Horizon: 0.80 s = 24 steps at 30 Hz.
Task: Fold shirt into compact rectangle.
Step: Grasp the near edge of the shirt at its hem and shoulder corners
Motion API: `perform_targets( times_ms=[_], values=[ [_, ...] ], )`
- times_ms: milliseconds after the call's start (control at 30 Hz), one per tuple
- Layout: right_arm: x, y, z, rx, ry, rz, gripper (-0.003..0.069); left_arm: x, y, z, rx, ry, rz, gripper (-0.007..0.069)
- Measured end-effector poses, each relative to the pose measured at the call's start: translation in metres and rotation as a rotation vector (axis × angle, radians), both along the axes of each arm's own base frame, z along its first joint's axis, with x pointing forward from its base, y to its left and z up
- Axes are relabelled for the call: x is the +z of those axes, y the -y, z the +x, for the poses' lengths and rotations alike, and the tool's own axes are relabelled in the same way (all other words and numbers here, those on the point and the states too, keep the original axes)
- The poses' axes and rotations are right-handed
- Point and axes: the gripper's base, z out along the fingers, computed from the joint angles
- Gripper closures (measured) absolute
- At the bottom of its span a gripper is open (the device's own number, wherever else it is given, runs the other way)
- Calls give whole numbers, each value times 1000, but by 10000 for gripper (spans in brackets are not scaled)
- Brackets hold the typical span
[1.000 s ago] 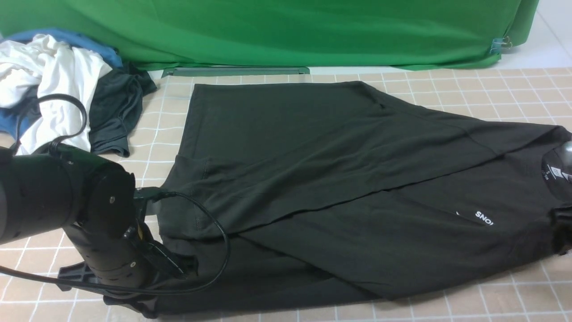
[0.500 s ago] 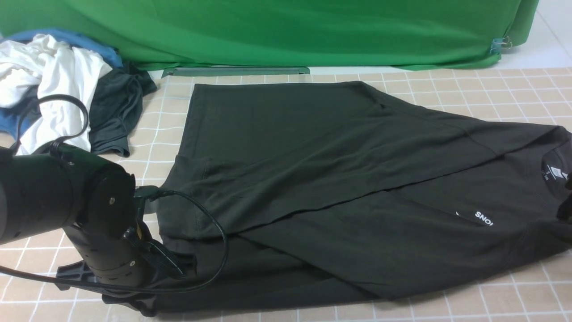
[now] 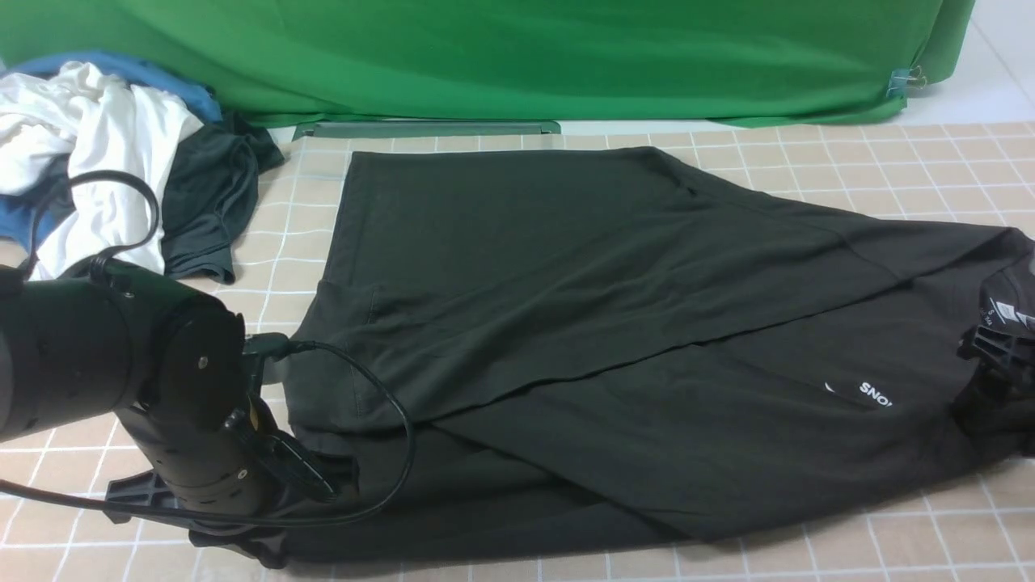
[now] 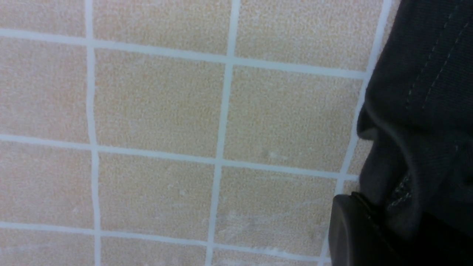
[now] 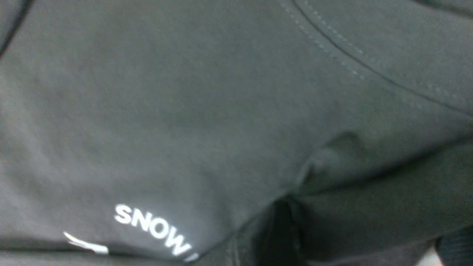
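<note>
The black shirt lies spread across the tiled table, its far half folded over toward me. Its white SNOW print and neck label sit at the right end. My left gripper is low at the shirt's near left corner. In the left wrist view it is shut on the stitched hem, one finger showing. My right gripper is at the collar end, closing on bunched shirt cloth beside the print.
A pile of white, blue and dark grey clothes lies at the back left. A green backdrop closes the far side. My left arm's cable loops over the shirt. Bare tiled tabletop shows at the back right.
My right gripper has come into view at the right edge, and the collar end of the shirt still lies on the table. The left arm has barely moved.
</note>
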Motion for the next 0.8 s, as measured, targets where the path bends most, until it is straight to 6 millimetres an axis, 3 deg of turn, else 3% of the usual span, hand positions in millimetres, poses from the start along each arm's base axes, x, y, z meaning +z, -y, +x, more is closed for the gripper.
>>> perform_targets(
  times_ms=[133,200,267,367,533,800],
  values=[
    [-2,-5,3,38,9,-9,365,1,0,0,0,10,-4,594],
    [-2,-5,2,60,-1,-7,505,6,-1,-1,-4,29,-7,594],
    [-2,-2,-1,78,-24,-6,581,16,-2,-3,-5,60,-12,594],
    [3,3,-10,112,-84,-8,592,30,-5,-9,-9,103,-20,594],
    [35,9,-37,166,-167,-38,592,51,-12,-23,-10,131,-17,594],
    [82,5,-85,180,-127,-143,587,54,-14,-33,-37,65,-6,606]
  ],
)
